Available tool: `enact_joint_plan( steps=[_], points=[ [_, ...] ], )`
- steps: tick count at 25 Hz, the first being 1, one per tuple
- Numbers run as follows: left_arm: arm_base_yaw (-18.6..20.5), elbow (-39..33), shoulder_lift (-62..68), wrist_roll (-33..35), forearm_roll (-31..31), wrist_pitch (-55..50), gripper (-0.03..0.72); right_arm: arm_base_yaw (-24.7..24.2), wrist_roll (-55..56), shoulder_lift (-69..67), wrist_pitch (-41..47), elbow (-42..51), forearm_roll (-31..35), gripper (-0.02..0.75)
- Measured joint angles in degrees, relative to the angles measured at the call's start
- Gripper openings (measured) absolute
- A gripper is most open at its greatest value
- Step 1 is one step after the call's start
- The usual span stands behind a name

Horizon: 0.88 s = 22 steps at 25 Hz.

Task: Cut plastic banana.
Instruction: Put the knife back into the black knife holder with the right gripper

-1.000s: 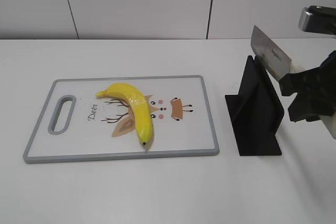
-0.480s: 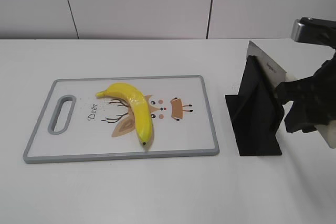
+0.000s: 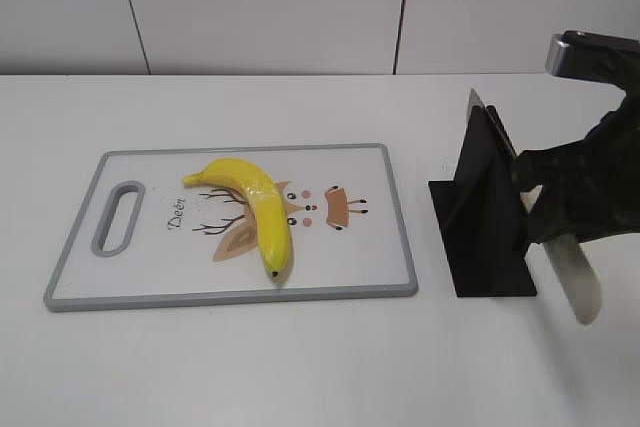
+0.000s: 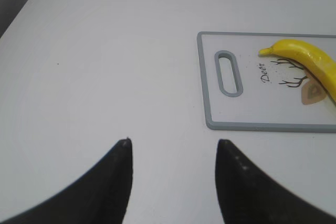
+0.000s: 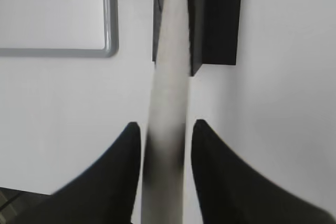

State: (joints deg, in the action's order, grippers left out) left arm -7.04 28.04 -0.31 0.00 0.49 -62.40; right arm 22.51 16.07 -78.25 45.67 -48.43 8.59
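Exterior view: from front of desk (image 3: 300, 367), angled down, mid-range, facing rear wall. Left wrist view: raised, looking down along desk toward cutting board (image 4: 210, 77) handle end. Right wrist view: close, straight down over black stand (image 5: 215, 19). Cutting board shared by all three; stand shared by exterior and right wrist.

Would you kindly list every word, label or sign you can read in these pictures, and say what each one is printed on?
"Deer": script lettering on the cutting board, between its handle slot and the banana; it also shows in the left wrist view.
Knife: any marking on the blade is not readable here.
Black knife stand: no text visible.
Nothing else carries writing.
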Motion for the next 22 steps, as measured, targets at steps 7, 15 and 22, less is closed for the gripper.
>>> enact_joint_plan(
  steps=[7, 15, 22],
  points=[
    [0.0, 0.0, 0.0, 0.0, 0.05, 0.0, 0.475, 0.0, -0.99, 0.0, -0.41, 0.0, 0.88, 0.505],
    [0.0, 0.0, 0.0, 0.0, 0.05, 0.0, 0.466, 0.0, -5.66, -0.06, 3.51, -5.75, 1.01, 0.538],
    [0.0, 0.0, 0.0, 0.0, 0.05, 0.0, 0.465, 0.0, -12.33, 1.56, 7.79, -15.39, 1.01, 0.538]
  ],
)
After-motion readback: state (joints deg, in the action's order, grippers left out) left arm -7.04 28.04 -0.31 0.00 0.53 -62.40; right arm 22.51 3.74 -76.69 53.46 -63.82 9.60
